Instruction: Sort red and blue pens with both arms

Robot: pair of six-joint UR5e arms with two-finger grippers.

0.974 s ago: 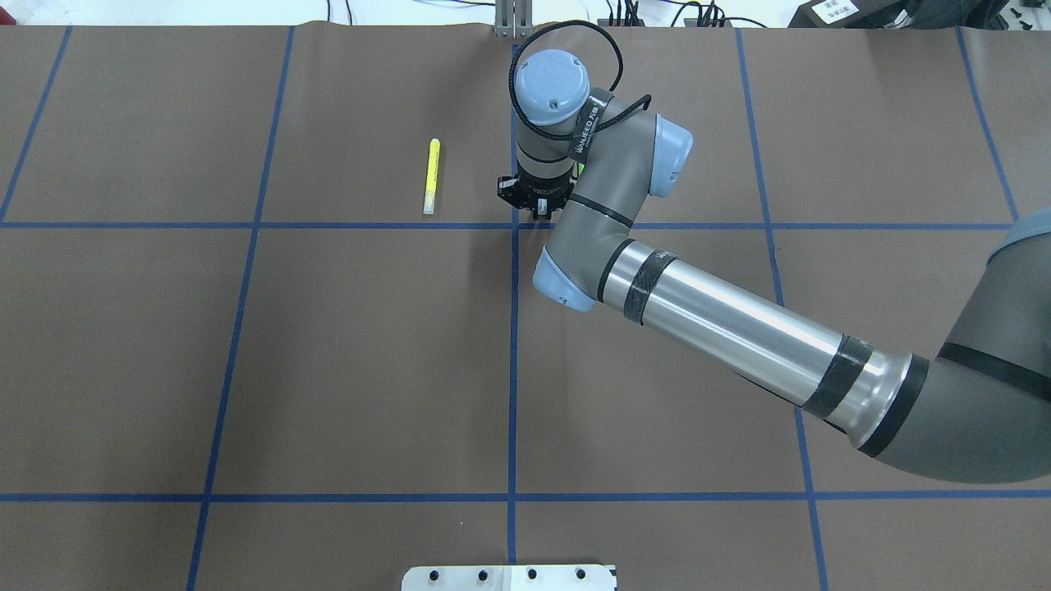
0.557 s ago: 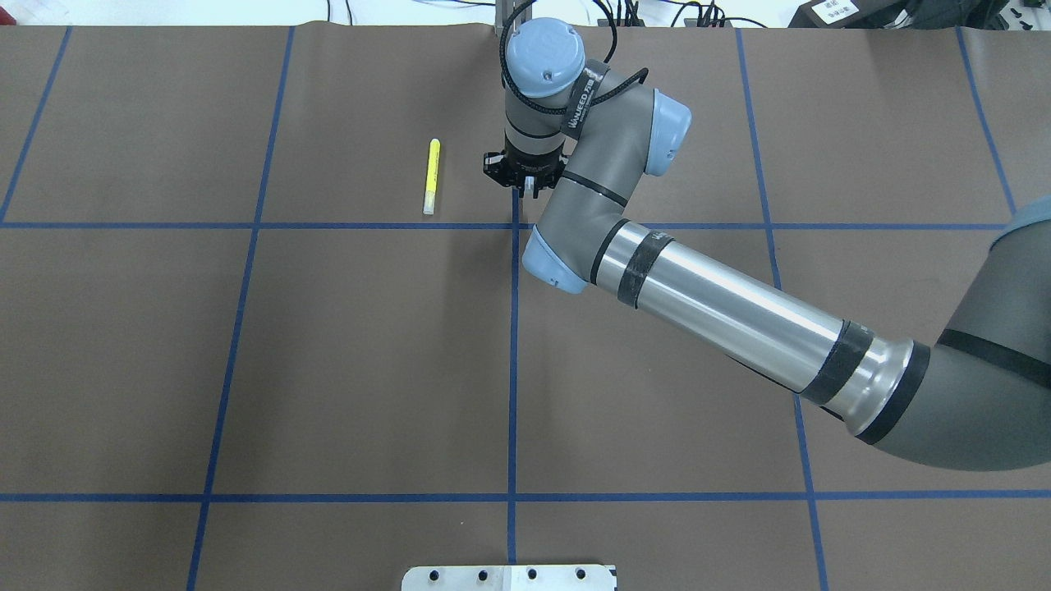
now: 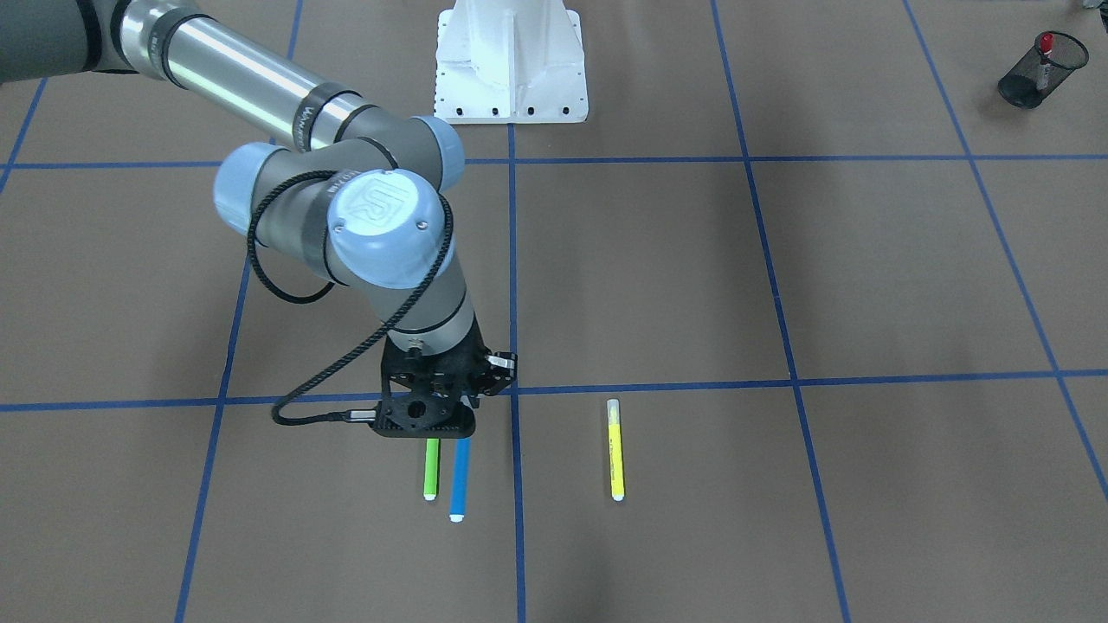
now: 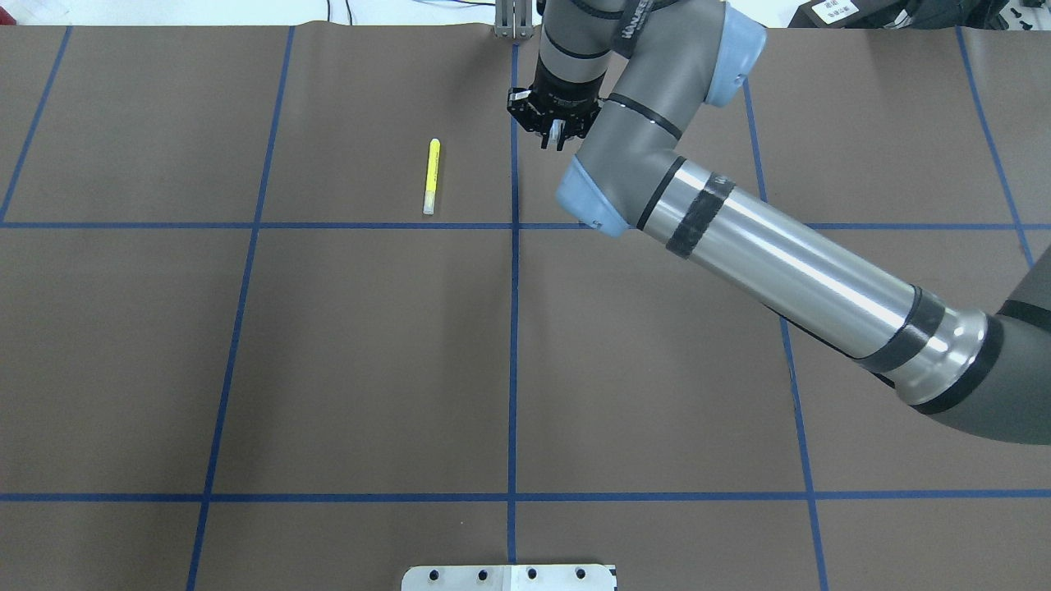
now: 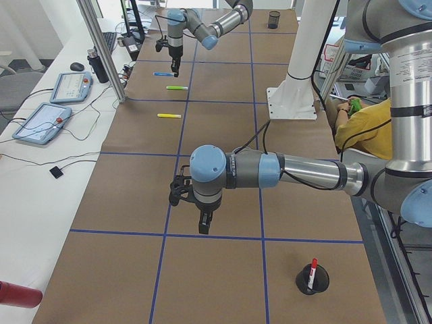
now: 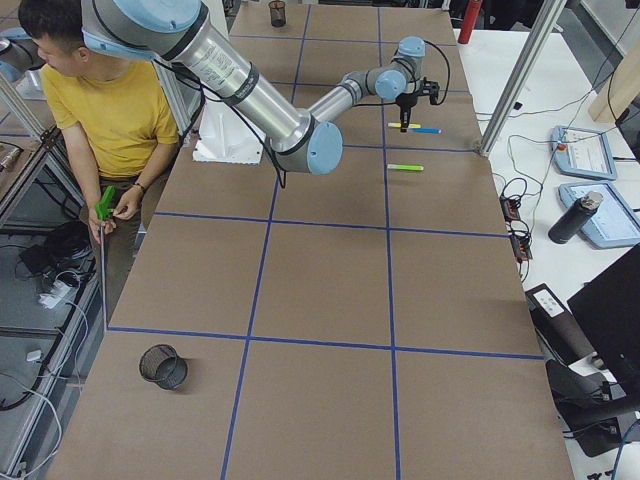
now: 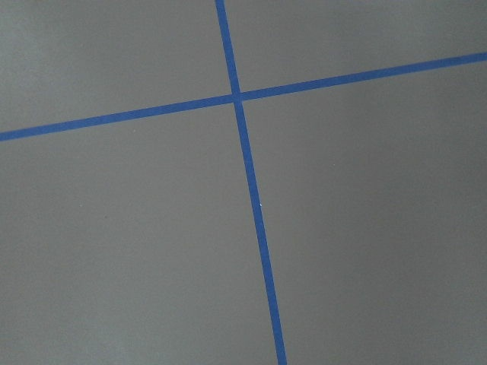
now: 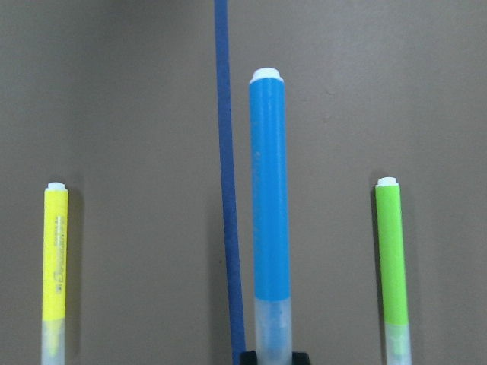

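Note:
My right gripper (image 4: 557, 135) hangs over the far middle of the table, shut on the clear cap of the blue highlighter (image 8: 269, 190). The highlighter sticks out level from the fingers, its white end pointing away, and sits above the table (image 3: 460, 474). It looks larger in the right wrist view than the pens lying either side. The red pen (image 3: 1046, 43) stands in a black mesh cup (image 3: 1039, 73) on my left side. My left gripper (image 5: 204, 223) hovers above the mat near that cup (image 5: 312, 278); I cannot tell whether it is open or shut.
A green highlighter (image 3: 430, 467) and a yellow highlighter (image 4: 431, 176) lie on the brown mat, one on each side of the held pen. A second black mesh cup (image 6: 163, 367) stands on my right side. A person in a yellow shirt (image 6: 120, 110) sits beside the table.
My right arm has risen and swung toward the table's far edge, carrying the blue highlighter with it. The yellow highlighter has not moved.

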